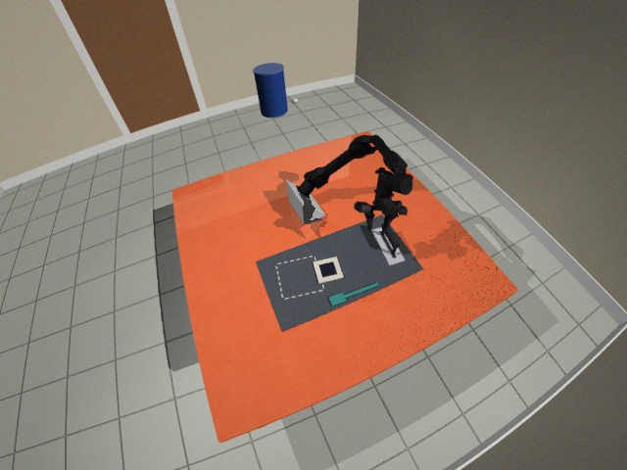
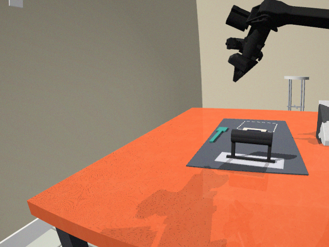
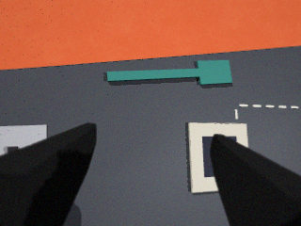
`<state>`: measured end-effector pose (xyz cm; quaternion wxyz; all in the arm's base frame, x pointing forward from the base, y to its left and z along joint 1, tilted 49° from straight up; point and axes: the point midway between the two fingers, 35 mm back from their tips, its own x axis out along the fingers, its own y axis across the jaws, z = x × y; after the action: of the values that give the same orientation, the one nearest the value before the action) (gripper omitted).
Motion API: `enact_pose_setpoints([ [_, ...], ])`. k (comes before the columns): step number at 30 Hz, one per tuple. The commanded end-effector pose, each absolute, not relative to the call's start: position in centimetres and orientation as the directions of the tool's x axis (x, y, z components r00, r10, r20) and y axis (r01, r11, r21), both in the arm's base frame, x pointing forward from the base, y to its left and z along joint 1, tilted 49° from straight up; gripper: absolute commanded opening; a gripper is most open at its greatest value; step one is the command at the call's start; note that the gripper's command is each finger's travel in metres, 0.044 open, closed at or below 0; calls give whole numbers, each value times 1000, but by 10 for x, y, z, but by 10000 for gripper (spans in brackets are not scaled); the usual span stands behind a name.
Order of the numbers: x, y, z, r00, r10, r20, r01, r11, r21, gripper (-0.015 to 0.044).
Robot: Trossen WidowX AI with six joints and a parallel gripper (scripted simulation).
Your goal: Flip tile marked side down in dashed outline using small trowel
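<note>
The cream tile (image 1: 318, 277) (image 2: 245, 129) (image 3: 195, 160) lies flat, dark square up, across one edge of the dashed outline (image 3: 257, 105) on the dark mat (image 1: 288, 315) (image 2: 198, 160) (image 3: 141, 105). A pale flat trowel (image 1: 396, 260) (image 2: 221, 158) (image 3: 28, 134) with a raised black handle (image 2: 252, 137) lies at the mat's other end. A teal flat-bladed tool (image 1: 337, 299) (image 2: 221, 130) (image 3: 214, 72) lies near the mat's long edge. My gripper (image 1: 377, 232) (image 2: 235, 80) (image 3: 153, 137) is open and empty, well above the mat. One finger hides part of the tile in the wrist view.
The mat lies on an orange table (image 1: 243, 364) (image 2: 119, 180) (image 3: 150, 28). A grey-white wedge-shaped block (image 1: 300, 205) (image 2: 324, 133) stands by the arm's lower part, off the mat. A blue cylinder (image 1: 271, 91) and a stool (image 2: 296, 77) stand beyond the table.
</note>
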<state>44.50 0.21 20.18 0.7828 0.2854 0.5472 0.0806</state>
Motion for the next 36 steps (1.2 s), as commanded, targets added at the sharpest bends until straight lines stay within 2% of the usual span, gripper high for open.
enact_pose_setpoints([
  [1,438,45,203,287,533,-796,112,806,581,270],
  [16,395,164,218,-84,736,-672,-16,673,739,270],
  [36,394,181,205,-91,743,-663,25,667,745,270],
])
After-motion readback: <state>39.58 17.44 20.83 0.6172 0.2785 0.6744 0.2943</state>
